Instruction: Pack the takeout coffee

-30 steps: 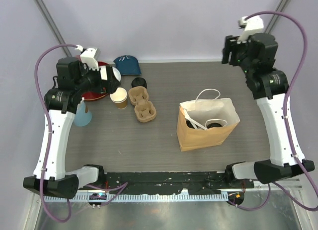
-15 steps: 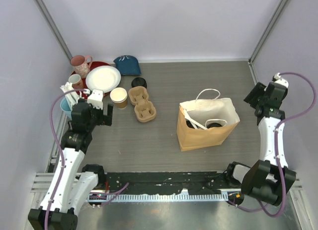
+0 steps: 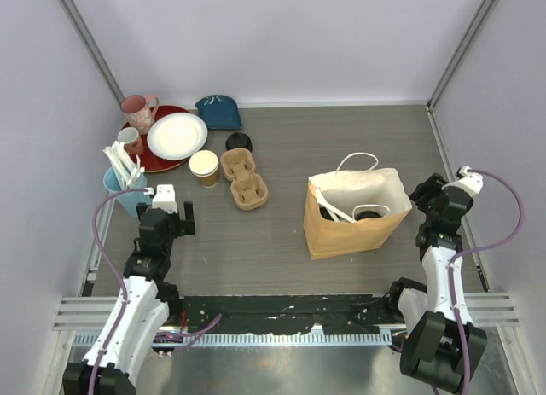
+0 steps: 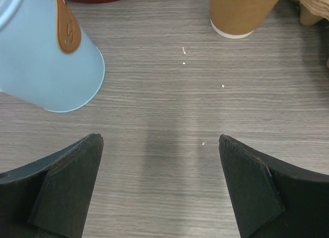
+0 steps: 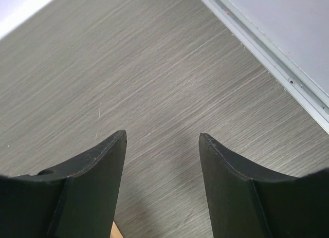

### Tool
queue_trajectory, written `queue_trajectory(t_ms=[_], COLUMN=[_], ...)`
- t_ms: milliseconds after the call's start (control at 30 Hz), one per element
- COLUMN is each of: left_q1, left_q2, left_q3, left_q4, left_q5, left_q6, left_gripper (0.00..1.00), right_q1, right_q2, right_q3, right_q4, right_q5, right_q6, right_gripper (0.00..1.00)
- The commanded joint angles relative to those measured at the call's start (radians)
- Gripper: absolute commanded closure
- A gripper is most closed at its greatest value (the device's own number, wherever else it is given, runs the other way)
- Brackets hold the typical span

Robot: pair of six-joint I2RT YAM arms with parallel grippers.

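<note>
Toward the right half of the tabletop (image 3: 281,241), a brown paper bag (image 3: 350,229) with white handles stands upright and open at the top. The takeout coffee (image 3: 368,214) sits inside it: one round black lid shows near the bag's right wall, and a second dark round shape (image 3: 329,212) lies by the left wall, partly behind a handle. Near the far left corner, a white plate (image 3: 177,136) rests on a red plate (image 3: 158,163), with a pink mug (image 3: 136,112) behind them and a dark blue pouch (image 3: 218,111) to their right. A lidless tan cup (image 3: 204,167) stands just beside a pulp cup carrier (image 3: 244,179), and a loose black lid (image 3: 238,142) lies just beyond the carrier. At the left edge, a light blue cup (image 3: 128,194) holds white utensils. The left tool (image 3: 175,214) hangs low near that blue cup, its fingers (image 4: 67,186) spread wide over bare wood and gripping nothing; its wrist view shows the blue cup (image 4: 49,63) and the tan cup's base (image 4: 241,14) ahead. The right tool (image 3: 426,197) sits by the right edge, just beside the bag, released as well, with only wood grain and the metal edge rail (image 5: 267,63) ahead of its parted fingers (image 5: 87,191).
</note>
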Motion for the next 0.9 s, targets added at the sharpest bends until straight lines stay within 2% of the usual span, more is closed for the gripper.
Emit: queue_trajectory(t_ms=[0,67,400,867], left_q1=[-0.001,-0.001,0.012,0.015], left_q2=[-0.043,-0.06,-0.136,-0.146], left_q3=[-0.102,-0.175,-0.19,-0.188], left_q4=[0.228,0.324,0.297,0.282], left_q5=[-0.04,-0.04,-0.033,-0.029], left_q6=[-0.053,-0.054,-0.08,-0.088], left_gripper=[0.0,0.0,0.0,0.0], right_q1=[0.0,-0.001,0.0,0.0], right_q2=[-0.072,-0.095,-0.126,-0.139], right_q3=[-0.094,-0.146,-0.278,-0.295], right_q4=[0.196,0.222,0.377,0.392], right_q5=[0.061,0.064,0.03,0.026], right_q6=[0.027,0.027,0.042,0.047], right_gripper=[0.37,0.37,0.37,0.37])
